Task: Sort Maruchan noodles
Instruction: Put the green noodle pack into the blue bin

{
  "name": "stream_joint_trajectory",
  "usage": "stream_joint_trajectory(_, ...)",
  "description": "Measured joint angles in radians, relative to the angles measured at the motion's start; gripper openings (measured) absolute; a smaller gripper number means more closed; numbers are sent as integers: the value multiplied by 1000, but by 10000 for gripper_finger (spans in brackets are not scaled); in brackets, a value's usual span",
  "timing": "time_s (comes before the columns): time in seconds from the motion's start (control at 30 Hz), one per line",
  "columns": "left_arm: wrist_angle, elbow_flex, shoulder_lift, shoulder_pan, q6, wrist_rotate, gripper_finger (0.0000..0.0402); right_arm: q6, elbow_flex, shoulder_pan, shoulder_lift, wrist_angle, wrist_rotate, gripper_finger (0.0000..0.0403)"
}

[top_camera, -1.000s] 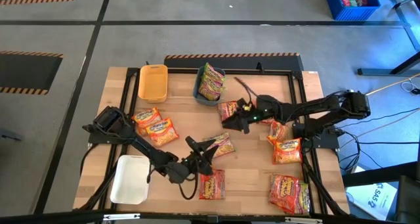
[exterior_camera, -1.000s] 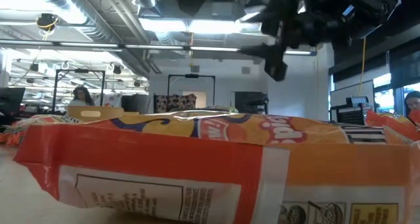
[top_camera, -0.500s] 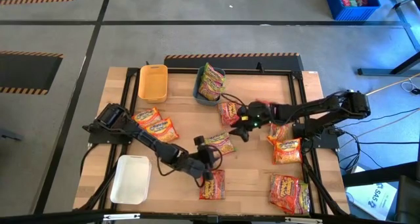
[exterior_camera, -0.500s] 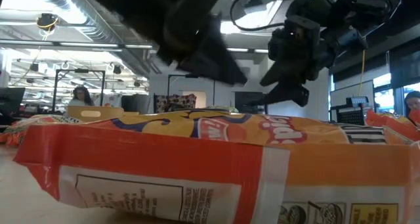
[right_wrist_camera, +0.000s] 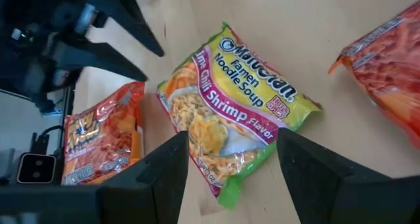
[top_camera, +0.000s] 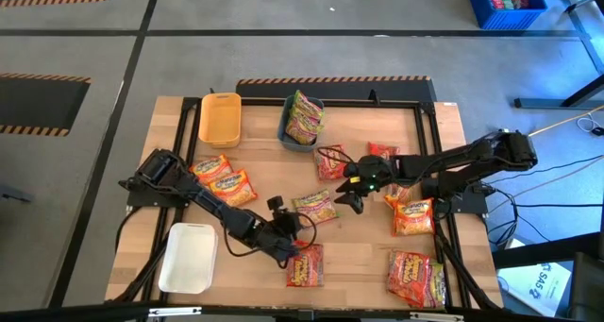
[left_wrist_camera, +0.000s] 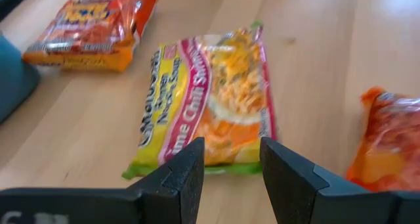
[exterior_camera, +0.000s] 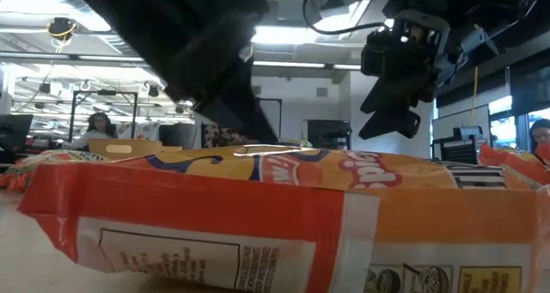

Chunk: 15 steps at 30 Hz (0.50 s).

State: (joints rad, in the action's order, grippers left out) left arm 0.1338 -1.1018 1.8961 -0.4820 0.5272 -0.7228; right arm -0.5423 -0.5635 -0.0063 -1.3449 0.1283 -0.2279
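1. The green-edged Lime Chili Shrimp packet [top_camera: 314, 207] lies flat near the middle of the wooden table [top_camera: 377, 265]. It is crinkly plastic, with a pink band, blue-and-white lettering and a picture of noodles. From above, its long axis runs roughly left to right, slightly tilted.
2. The left gripper [left_wrist_camera: 230, 168] hovers just on the near-left side of this packet, fingers [left_wrist_camera: 187, 175] parted with nothing between them; the packet shows through the gap.
3. The right gripper [right_wrist_camera: 230, 165] hangs just to the packet's right, fingers [right_wrist_camera: 161, 175] partly open and empty.
4. An orange-red packet [top_camera: 304, 264] lies on the near side of the green-edged one, just beside the left gripper.
5. Two orange packets [top_camera: 224, 179] lie side by side, touching, at the left, close to the left arm's base.
6. Further red and orange packets lie on the right: one [top_camera: 328, 161] beyond the right gripper, one [top_camera: 411, 215] at the right edge, and a pair [top_camera: 415, 277] at the near right corner.
7. The blue-grey tray [top_camera: 290, 133] at the far edge holds a green-edged packet [top_camera: 304, 117], its long axis running near to far.
8. The yellow tray [top_camera: 219, 119] stands left of the blue-grey one.
9. The white tray [top_camera: 188, 258] sits at the near left corner.
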Motion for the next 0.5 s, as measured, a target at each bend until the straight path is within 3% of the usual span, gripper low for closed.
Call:
stream_joint_trajectory(0.23,-107,164,-118,0,84,-8,141,-26,61,0,95,1,32,214)
stream_joint_trajectory(0.4,-368,386,-274,23,214,-10,141,-33,81,0,103,-5,45,214)
stream_joint_trajectory(0.5,-529,484,-296,39,308,18,141,-34,81,0,97,-8,45,214)
